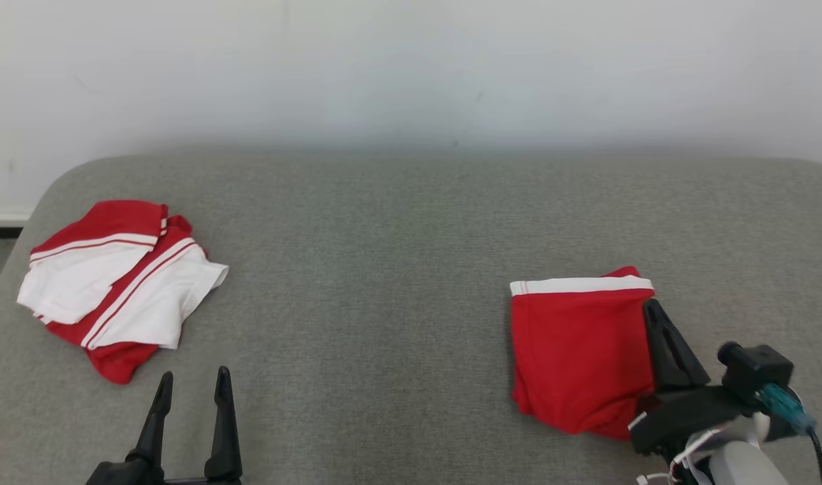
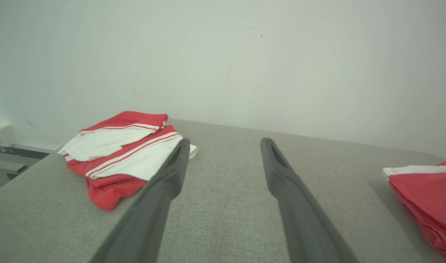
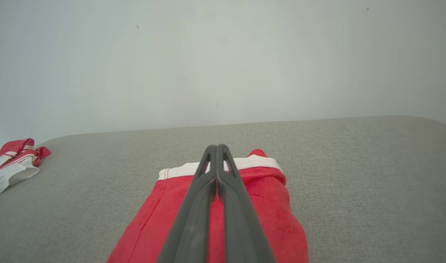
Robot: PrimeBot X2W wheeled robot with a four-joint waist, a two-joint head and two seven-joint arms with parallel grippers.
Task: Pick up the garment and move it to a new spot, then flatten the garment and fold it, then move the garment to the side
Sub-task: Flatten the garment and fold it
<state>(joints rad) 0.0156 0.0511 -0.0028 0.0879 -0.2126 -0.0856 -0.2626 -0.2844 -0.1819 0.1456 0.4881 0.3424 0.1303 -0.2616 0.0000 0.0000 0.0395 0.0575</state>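
A folded red garment (image 1: 575, 350) with a white band along its far edge lies flat at the right of the grey padded table (image 1: 384, 269). My right gripper (image 1: 652, 304) is shut and rests over that garment's right side; in the right wrist view its closed fingers (image 3: 217, 147) point across the red cloth (image 3: 266, 212) with nothing seen between them. My left gripper (image 1: 194, 374) stands open at the lower left, empty, fingers (image 2: 225, 142) wide apart above bare table. The folded garment's edge (image 2: 423, 190) shows at the right of the left wrist view.
A crumpled red-and-white garment (image 1: 128, 283) lies in a heap at the table's left, just ahead and left of the left gripper (image 2: 124, 153) (image 3: 11, 164). A pale wall runs behind the table. The table's left edge drops to the floor.
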